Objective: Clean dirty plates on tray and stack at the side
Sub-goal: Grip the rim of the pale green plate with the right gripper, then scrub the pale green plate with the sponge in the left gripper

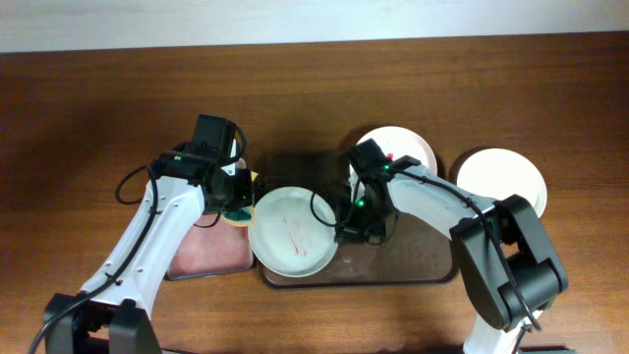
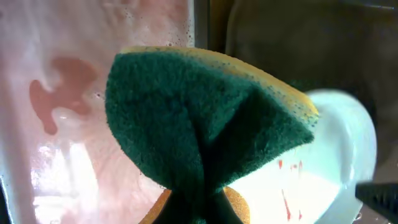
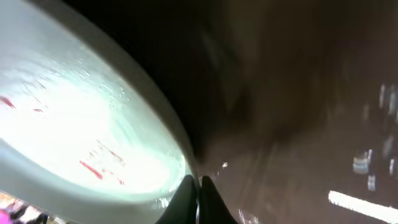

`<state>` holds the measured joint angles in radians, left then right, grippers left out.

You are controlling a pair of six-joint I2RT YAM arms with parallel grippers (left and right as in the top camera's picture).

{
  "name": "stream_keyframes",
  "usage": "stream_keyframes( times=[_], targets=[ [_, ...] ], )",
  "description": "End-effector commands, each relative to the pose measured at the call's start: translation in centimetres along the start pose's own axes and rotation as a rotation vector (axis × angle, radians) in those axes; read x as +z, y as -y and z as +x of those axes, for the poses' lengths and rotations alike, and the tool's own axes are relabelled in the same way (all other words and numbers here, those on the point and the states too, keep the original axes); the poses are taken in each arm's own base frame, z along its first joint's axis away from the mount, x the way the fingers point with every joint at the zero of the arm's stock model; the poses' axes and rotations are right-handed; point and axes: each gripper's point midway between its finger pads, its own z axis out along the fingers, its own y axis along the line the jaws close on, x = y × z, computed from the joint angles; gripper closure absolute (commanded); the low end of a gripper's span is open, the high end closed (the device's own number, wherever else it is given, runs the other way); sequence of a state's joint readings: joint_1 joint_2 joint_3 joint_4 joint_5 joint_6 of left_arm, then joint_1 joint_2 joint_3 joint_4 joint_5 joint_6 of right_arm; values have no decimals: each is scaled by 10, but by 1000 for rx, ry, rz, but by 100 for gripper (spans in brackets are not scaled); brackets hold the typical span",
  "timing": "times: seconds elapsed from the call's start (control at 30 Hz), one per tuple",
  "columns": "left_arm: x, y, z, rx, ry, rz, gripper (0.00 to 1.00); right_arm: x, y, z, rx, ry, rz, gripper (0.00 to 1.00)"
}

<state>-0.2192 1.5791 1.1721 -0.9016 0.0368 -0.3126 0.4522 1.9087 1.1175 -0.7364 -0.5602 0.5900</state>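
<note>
Overhead view showed the left tool (image 1: 239,204) clamped on a coarse green-and-yellow scouring sponge (image 2: 205,137), bunched beside the rim of a glossy round white plate (image 1: 292,231) streaked red. The right tool (image 3: 198,190) pinched that plate's opposite rim over a dark rectangular tray (image 1: 413,264). A pink tub of cloudy water (image 1: 206,254) lay left; a clean white plate (image 1: 501,175) sat right on the brown wooden worktop (image 1: 98,98).

Far tabletop (image 1: 314,88) open edge to edge. Tray's (image 1: 423,270) right half holds another plate at the back, right arm above it. Left end blocked: dirty plate (image 1: 290,236) pinched by right hand (image 1: 341,229), sponge (image 1: 239,214) at its left rim. Pink basin (image 1: 201,256) fills left front. White plate (image 1: 501,182) sits right of tray.
</note>
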Motion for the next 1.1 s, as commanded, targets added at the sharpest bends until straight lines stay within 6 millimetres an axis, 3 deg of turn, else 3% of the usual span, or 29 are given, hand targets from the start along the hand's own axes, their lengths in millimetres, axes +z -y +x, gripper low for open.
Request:
stream_keyframes(
  times=[0.0, 0.17, 0.3, 0.37, 0.43, 0.6, 0.77, 0.9, 1.07],
  targets=[
    [0, -3, 0, 9, 1, -4, 100, 4, 5, 10, 15, -42, 22, 96],
    [0, -3, 1, 9, -1, -5, 100, -4, 17, 13, 40, -25, 95, 96],
    [1, -3, 1, 9, -3, -5, 100, -38, 13, -2, -15, 153, 145, 96],
    [1, -3, 1, 9, -3, -5, 100, -45, 3, -11, -101, 205, 123, 63],
    [1, -3, 1, 9, -3, -5, 100, -46, -3, -19, -220, 233, 115, 57],
    [1, -3, 1, 9, -3, -5, 100, -51, 1, -46, -432, 336, 213, 53],
    [1, -3, 1, 9, -3, -5, 100, -53, -14, -67, -553, 417, 191, 52],
    [1, -3, 1, 9, -3, -5, 100, -50, -18, -71, -561, 426, 178, 52],
    [1, -3, 1, 9, -3, -5, 100, -27, -15, -67, -567, 365, 172, 53]
  ],
)
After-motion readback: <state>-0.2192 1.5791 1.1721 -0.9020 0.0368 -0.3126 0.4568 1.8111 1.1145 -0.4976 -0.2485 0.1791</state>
